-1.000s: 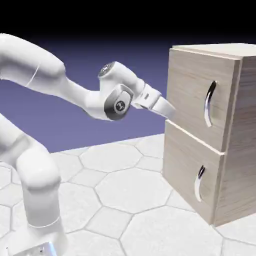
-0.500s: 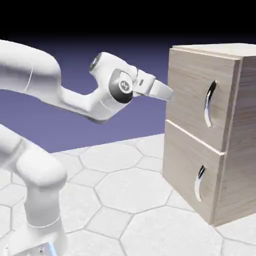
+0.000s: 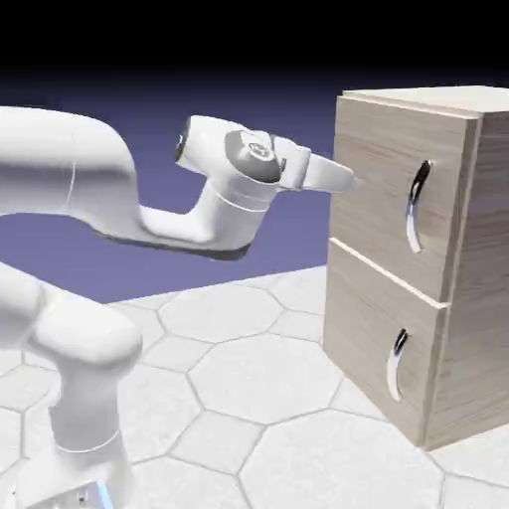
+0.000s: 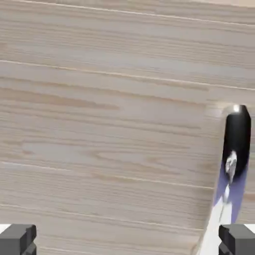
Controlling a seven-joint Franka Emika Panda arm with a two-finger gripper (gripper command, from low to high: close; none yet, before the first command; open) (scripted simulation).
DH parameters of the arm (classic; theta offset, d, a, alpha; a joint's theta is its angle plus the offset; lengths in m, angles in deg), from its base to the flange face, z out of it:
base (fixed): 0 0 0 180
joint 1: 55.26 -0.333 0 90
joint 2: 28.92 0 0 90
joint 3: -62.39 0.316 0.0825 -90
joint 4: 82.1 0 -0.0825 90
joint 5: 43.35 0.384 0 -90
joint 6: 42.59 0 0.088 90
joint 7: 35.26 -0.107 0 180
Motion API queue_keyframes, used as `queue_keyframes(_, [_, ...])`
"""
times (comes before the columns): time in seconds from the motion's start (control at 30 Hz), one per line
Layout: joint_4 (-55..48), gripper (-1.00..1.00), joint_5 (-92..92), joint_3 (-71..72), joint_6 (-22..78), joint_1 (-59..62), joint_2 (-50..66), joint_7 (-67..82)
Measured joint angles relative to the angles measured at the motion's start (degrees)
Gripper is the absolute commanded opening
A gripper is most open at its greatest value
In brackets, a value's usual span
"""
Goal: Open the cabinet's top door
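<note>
And here's the white arm, reaching across with its gripper (image 4: 127, 240) spread wide, the two grey fingertips (image 4: 17, 239) well apart and nothing between them but a view of wood grain and the lower end of a handle! Straight ahead of the gripper stands the top door (image 3: 393, 179), its pale panel filling nearly all of the hand view, and it's shut, lying flush on the front of the cabinet (image 3: 487, 249).

Now look at the curved handle (image 4: 234, 149) of that door: in the hand view it's off to the right of the gripper's middle, black at its upper end, bright silver and violet further down, its lower part running down beside the right-hand fingertip. Whether the two touch, I can't tell from here. From the exterior view, the handle is to the right of the gripper, apart from it, with a stretch of bare panel showing in between!

Below the gripper's level sits the lower door (image 3: 383, 328), also closed, with its own silver handle (image 3: 397, 366) down and to the right of the gripper. Beneath it all, pale tiled floor (image 3: 263, 378).
</note>
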Motion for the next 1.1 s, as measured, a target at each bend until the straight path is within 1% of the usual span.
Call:
queue_keyframes(0.77, [-8.0, 0.0, -57.3, -22.9, 4.6, -20.4, -9.9, -39.9])
queue_keyframes(0.83, [-8.3, 0.0, -59.1, -23.6, 4.8, -21.0, -10.2, -41.2])
queue_keyframes(0.97, [-14.6, 0.0, -60.0, -28.1, 5.9, -29.2, -8.0, -41.5])
queue_keyframes(1.0, [-16.0, -1.0, -60.3, -29.2, 6.2, -31.1, -7.5, -41.6])
queue_keyframes(1.07, [-16.0, -1.0, -60.3, -29.2, 6.2, -31.1, -7.5, -41.6])
queue_keyframes(1.1, [-14.0, -1.0, -59.1, -27.8, 7.9, -29.2, -7.3, -41.4])
